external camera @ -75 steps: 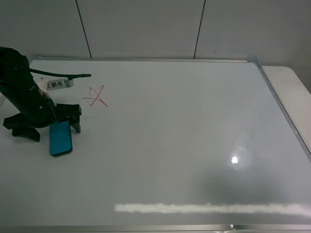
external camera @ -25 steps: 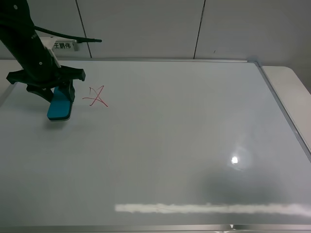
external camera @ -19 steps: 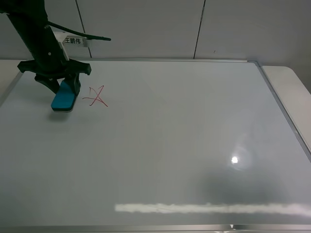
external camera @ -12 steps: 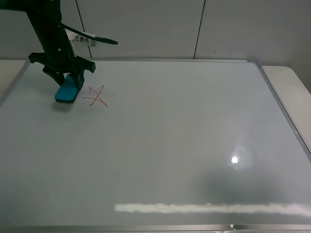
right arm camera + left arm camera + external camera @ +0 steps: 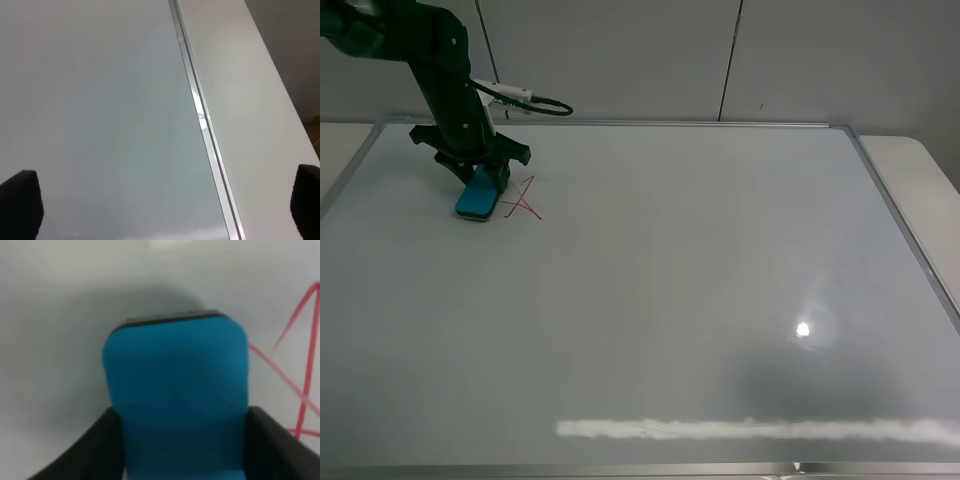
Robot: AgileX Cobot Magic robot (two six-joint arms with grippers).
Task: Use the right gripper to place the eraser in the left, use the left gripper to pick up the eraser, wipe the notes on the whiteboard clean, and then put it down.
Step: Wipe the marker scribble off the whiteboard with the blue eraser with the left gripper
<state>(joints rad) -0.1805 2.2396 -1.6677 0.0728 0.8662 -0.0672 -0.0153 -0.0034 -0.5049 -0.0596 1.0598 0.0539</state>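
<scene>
– Teal eraser (image 5: 478,197) in the left hand (image 5: 485,180), low at the far left of the whiteboard (image 5: 700,280). Which step is this?
– The wipe, by my reading, just begun. The black jaws pinch the eraser by its long sides at one end. The red notes (image 5: 520,198) lie just beside it, toward the board's middle, their left ends already covered or gone and one line faded.
– And the right hand (image 5: 164,205)?
– Spread wide, holding nothing, over the board's right-hand frame, well apart from the work.
– Which way does the eraser point?
– Its long axis runs roughly from the far edge toward the near edge, slanted a little, about side-on to the scribble. The free end points toward the near edge, and the wrist view shows the dark felt along it, facing down. Whether the felt lies flat on the board, I cannot tell.
– What does the next move call for?
– Probably felt pressed flat, then more of the sideways sweep toward the board's middle, across the red lines, with the grip kept firm.
</scene>
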